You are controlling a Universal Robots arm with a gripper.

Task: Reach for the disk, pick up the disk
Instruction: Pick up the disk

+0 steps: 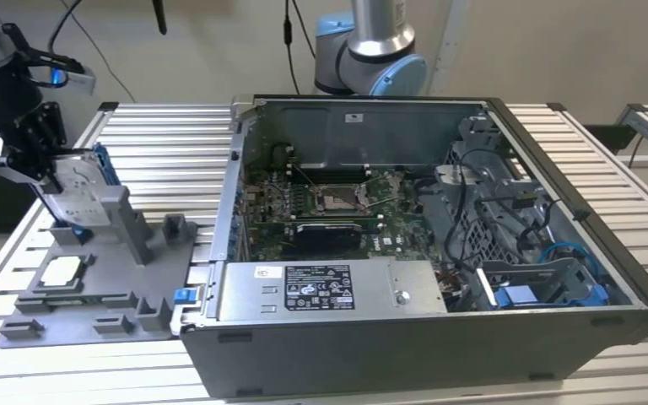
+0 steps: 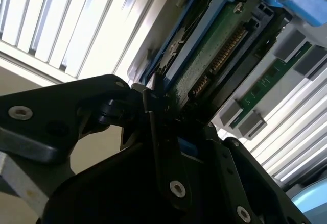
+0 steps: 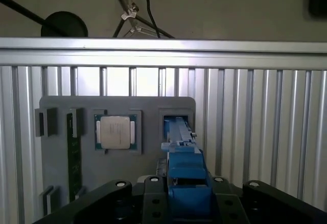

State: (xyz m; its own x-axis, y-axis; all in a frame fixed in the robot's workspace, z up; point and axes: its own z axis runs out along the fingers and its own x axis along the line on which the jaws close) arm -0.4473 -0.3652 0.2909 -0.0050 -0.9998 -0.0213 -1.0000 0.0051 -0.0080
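At the exterior view's left, above the slatted worktop [image 1: 166, 143]: the tool [image 1: 50, 173], clenched on the disk [image 1: 80, 190] from above. Gripped at the upper end of the blue carrier, most likely as the one end rising free of the grey fixture plate [image 1: 110, 283], with the lower end in or just over an upright slot there; impossible to tell whether lifted clear of that slot yet. Held on edge, silver face toward the camera, matching a slot made for a standing drive and leaving both flat sides open to a pinch. In the second wrist view, green circuit board and blue frame of the disk [image 2: 214, 45] caught between the black fingers [image 2: 166, 168]. In the first wrist view, blue carrier [image 3: 184, 168] reaching from the tool [image 3: 185, 185] toward the slot. Just beside on the same plate, nearer the exterior camera: a small square processor chip [image 1: 60, 270], flat in its own recess, apart from the tool. Further right, an open computer case [image 1: 414, 359], lying on its side with the cover off, probably for access from above. Inside, a motherboard socket [image 1: 339, 198], then a long grey labelled metal box [image 1: 324, 289] along the near wall. At the far right, a blue drive bay [image 1: 538, 291] among cables, coloured like the disk's carrier.
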